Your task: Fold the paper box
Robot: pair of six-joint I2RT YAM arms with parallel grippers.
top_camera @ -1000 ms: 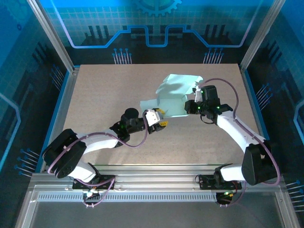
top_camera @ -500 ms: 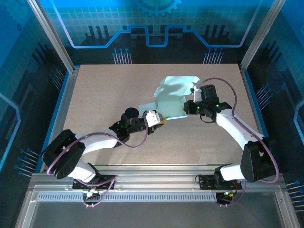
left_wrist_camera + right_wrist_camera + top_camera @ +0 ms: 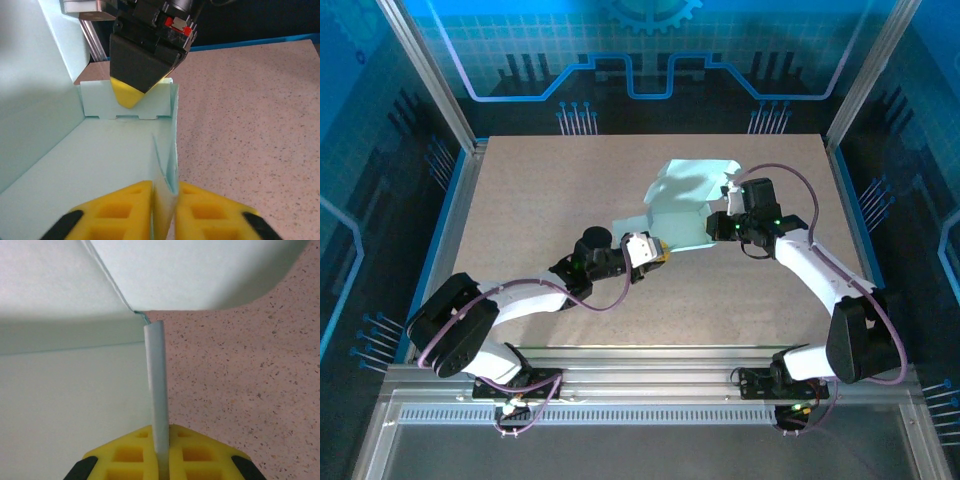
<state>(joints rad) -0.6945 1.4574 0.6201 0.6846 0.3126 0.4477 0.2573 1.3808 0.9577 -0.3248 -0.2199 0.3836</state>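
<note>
Pinched between left gripper (image 3: 662, 256), right gripper (image 3: 720, 224) — paper box (image 3: 685, 198).

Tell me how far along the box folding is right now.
Partly done: the paper box has a side wall and an end flap standing up from its base. In hand: the left jaws are shut on a low wall at one corner, the right jaws on that end flap. Left: the top is open, so it isn't a closed box yet.
</note>
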